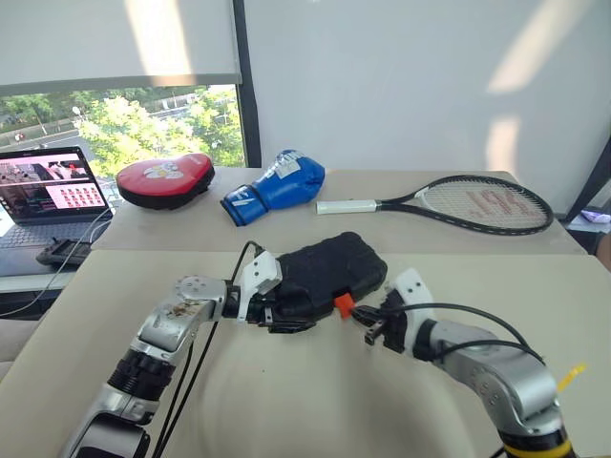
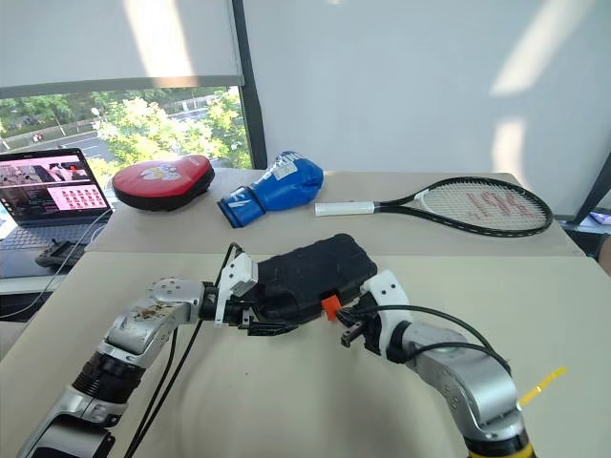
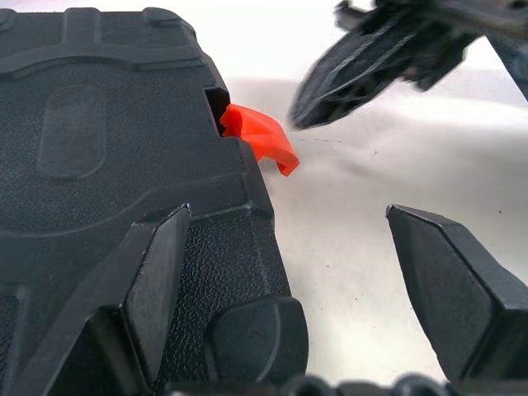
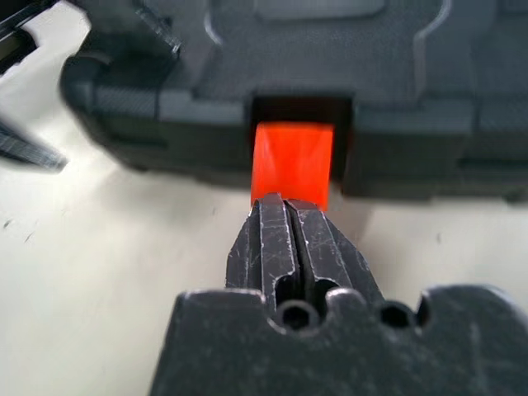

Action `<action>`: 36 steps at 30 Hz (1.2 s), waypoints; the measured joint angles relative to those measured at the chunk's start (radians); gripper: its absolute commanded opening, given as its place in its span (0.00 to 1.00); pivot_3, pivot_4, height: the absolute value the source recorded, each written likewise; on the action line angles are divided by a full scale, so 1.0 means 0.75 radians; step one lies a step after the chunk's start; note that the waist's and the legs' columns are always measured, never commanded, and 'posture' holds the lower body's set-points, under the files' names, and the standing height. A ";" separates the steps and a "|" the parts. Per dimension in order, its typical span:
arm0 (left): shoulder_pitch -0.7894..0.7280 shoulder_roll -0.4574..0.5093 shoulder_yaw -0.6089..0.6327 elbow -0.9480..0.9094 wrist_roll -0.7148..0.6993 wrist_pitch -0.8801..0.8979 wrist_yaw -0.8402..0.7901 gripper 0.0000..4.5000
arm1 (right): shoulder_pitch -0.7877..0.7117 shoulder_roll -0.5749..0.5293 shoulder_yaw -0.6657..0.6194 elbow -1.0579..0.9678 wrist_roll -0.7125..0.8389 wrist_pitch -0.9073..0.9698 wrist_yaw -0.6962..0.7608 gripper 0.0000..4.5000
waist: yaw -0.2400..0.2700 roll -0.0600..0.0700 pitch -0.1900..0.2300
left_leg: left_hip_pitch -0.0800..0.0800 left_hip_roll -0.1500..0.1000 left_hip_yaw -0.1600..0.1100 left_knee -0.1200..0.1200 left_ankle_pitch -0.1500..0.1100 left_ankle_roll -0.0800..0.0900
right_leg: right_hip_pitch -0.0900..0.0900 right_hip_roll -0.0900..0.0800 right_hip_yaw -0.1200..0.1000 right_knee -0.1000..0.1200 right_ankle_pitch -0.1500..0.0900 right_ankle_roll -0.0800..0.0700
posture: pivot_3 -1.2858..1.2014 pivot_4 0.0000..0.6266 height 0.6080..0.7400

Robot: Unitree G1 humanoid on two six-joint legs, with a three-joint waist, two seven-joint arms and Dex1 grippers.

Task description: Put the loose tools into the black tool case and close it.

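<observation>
The black tool case [image 1: 329, 267] lies closed on the near table, its orange latch [image 1: 344, 304] sticking out from the front edge. My left gripper [image 1: 275, 315] stands open at the case's front left corner. One finger [image 3: 157, 272] lies over the lid and the other finger [image 3: 454, 289] hangs over bare table. My right gripper [image 4: 285, 205] is shut, its tips pressed together against the lower edge of the orange latch [image 4: 293, 157], holding nothing. It also appears past the orange latch [image 3: 260, 140] as the right gripper [image 3: 363, 58]. The loose tools are out of view.
On the far table lie a tennis racket [image 1: 458, 202], a blue boxing glove [image 1: 277, 186] and a red punch pad [image 1: 164, 178]. A laptop [image 1: 48, 196] and a small black device [image 1: 62, 253] sit at the left edge, with cables trailing down.
</observation>
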 measured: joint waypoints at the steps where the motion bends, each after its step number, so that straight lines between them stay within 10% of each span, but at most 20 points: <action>1: 0.000 0.000 0.000 0.002 0.000 0.000 0.000 0.91 | -0.032 0.009 0.026 0.060 -0.015 -0.009 0.004 0.00 | -0.001 0.000 0.000 | 0.000 -0.001 0.000 0.000 0.000 0.000 | 0.000 0.000 0.000 0.000 0.000 0.000 | 0.52 0.24 1.00; 15: 0.026 0.002 0.018 -0.025 0.001 0.000 0.026 0.91 | -0.071 0.092 0.115 0.333 -0.150 -0.202 0.041 0.00 | -0.007 0.000 0.000 | -0.001 0.000 0.000 0.000 0.001 -0.001 | -0.001 0.000 0.001 0.000 0.000 0.000 | 0.52 0.24 1.00; 22: 0.176 -0.011 0.159 -0.143 -0.140 0.049 0.055 0.91 | 0.243 -0.047 -0.034 -0.084 -0.077 -0.318 0.151 0.00 | -0.003 0.000 0.000 | -0.003 0.000 0.000 -0.001 0.002 -0.005 | -0.002 -0.002 0.000 -0.002 -0.002 0.003 | 0.52 0.24 1.00; 36: 0.817 0.235 0.765 -0.575 -0.545 0.314 0.163 1.00 | 1.069 -0.271 -1.000 -0.601 0.298 -0.485 0.510 0.99 | 0.005 0.001 0.002 | -0.002 0.001 0.000 -0.001 -0.006 0.001 | 0.000 -0.006 0.001 -0.006 -0.008 0.012 | 0.52 0.24 1.00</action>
